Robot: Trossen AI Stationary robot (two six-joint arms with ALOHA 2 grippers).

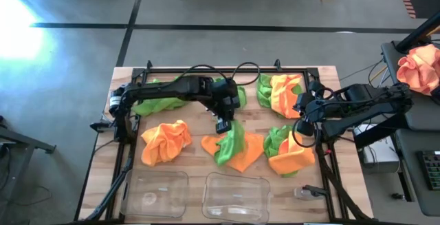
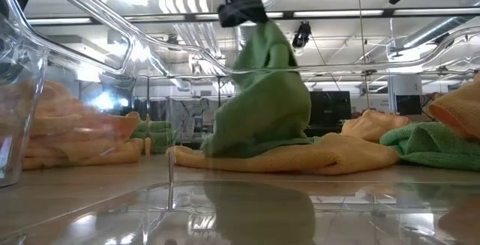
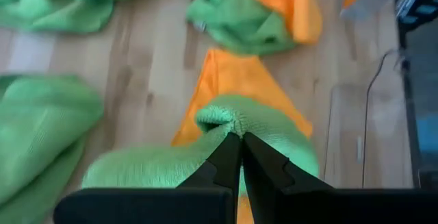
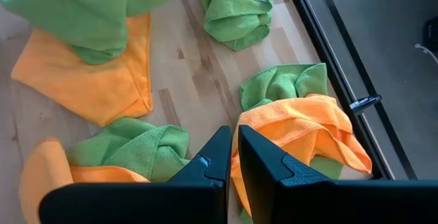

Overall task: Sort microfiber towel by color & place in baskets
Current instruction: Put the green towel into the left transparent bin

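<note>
The left pincer (image 1: 221, 126) is pinching a green towel (image 1: 232, 144) by a bunched fold at its top, fingers pressed tight on the cloth, and the towel is hanging down in a soft cone whose lower hem is touching an orange towel (image 1: 245, 153) lying flat on the worktop (image 1: 194, 125). The cloth is looking light and limp, draping wherever it is not held, so a pinch on a raised crease is likely serving better than a flat edge; it may be dragging the orange one under it if the fuzzy faces are clinging. Nearest the front edge, the two clear baskets (image 1: 155, 193) (image 1: 236, 197) are sitting side by side, both appearing empty, with bare wood between them and the towels giving open room to carry across. To the left a crumpled orange towel (image 1: 166, 141) is resting alone; to the right a green-and-orange heap (image 1: 287, 149) is lying just under the right pincer (image 1: 303, 125), which is hovering with its fingers pressed together and holding nothing. Farther back, another mixed pile (image 1: 280, 91) and a long green towel (image 1: 161, 98) are lying near the rear frame rail (image 1: 206, 68).
</note>
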